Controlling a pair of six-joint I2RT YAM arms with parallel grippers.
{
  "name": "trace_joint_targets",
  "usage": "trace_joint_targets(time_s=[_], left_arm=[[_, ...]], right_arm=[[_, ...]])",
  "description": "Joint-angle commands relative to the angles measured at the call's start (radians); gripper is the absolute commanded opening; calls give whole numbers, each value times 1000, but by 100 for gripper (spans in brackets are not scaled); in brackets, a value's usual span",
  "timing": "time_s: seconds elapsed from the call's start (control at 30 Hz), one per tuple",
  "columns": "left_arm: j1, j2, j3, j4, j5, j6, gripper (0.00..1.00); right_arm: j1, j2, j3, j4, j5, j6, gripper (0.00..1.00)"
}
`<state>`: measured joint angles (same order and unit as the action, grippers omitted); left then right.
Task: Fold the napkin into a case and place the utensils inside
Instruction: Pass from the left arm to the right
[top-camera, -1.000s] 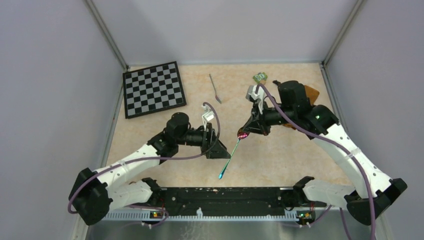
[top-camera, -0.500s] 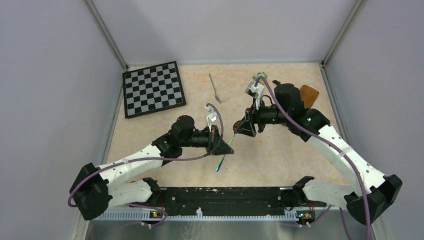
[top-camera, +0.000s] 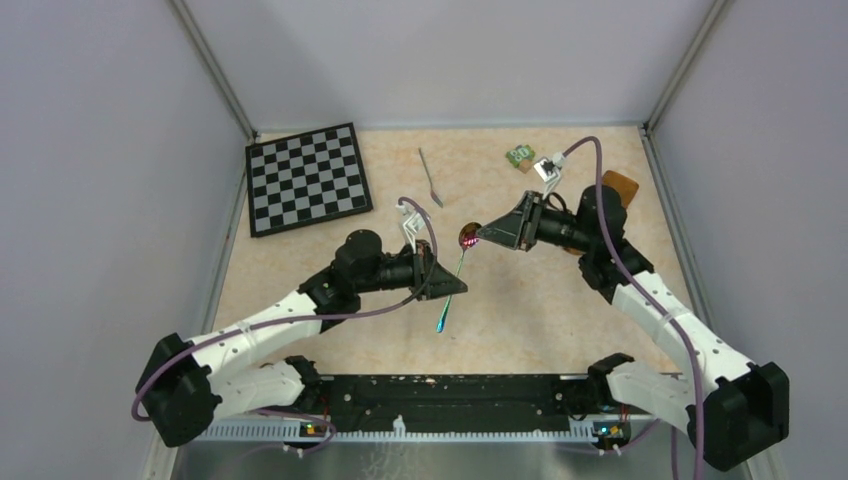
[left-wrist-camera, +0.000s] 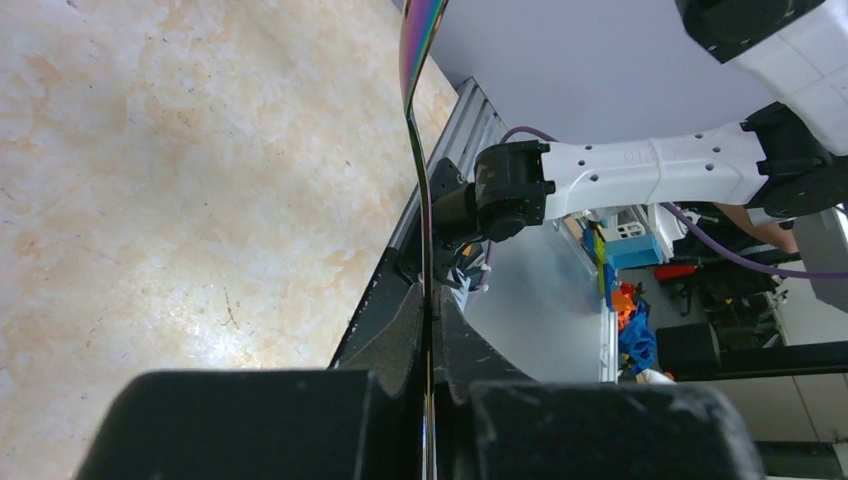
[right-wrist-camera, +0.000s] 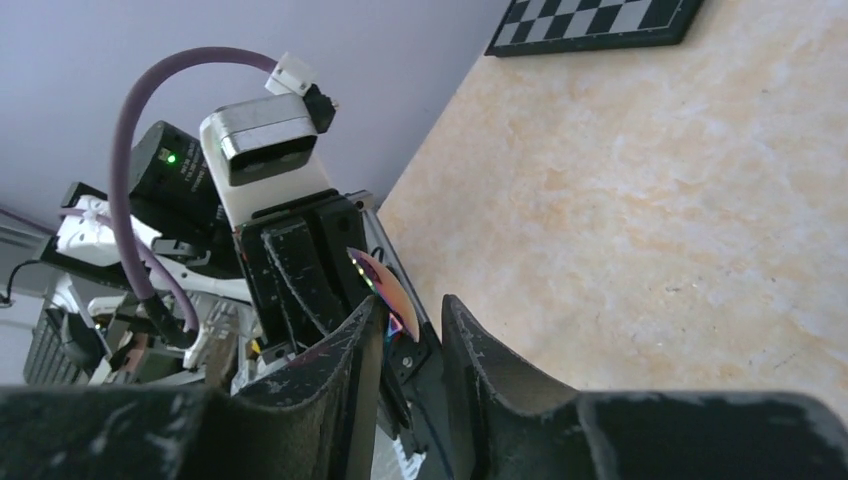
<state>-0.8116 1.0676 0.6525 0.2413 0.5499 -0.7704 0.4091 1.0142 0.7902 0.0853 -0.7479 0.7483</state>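
my left gripper (top-camera: 455, 287) pinches the spoon (top-camera: 466, 238) aloft, right gripper (top-camera: 484, 236) parted by its bowl, while the fork (top-camera: 431, 178) lies loose and the napkin (top-camera: 622, 186) sits far right, half hidden — nothing cased yet.

Bright, even light washes the counter (top-camera: 560, 300) with only faint soft shadows, the spoon (top-camera: 467, 238) glints, and jaws around it blur close to the lens.

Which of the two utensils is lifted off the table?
The spoon with the coppery bowl: it hangs in the air, pinched by the left fingers. The other utensil lies flat on the table near the chessboard, untouched.
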Motion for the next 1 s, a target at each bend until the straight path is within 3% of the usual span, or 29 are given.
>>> trace_joint_targets(time_s=[0.0,0.33,0.47,0.63,0.77,0.83,0.9,0.93,0.97], left_arm=[[6,5,42,108,-12,-47,0],[7,61,62,205,14,-108,0],[7,101,78,241,42,-117,0],[7,135,93,277,72,-127,0],[7,141,104,278,72,-120,0],[8,150,106,279,74,-119,0],[7,160,111,275,70,-117,0],[8,166,117,253,55,-112,5],[9,173,129,198,23,-104,22]], right_arm=[[-6,-37,-36,245,-9,103,28],[-4,-36,-94,394,-19,126,23],[-4,-25,-121,469,-1,132,6],[-5,9,-91,410,15,83,18],[-4,10,-81,387,49,44,13],[-4,11,-80,391,53,16,1],[-8,-4,-72,346,85,-52,0],[-16,-15,-62,297,113,-105,0],[-32,-25,-53,251,129,-171,0]])
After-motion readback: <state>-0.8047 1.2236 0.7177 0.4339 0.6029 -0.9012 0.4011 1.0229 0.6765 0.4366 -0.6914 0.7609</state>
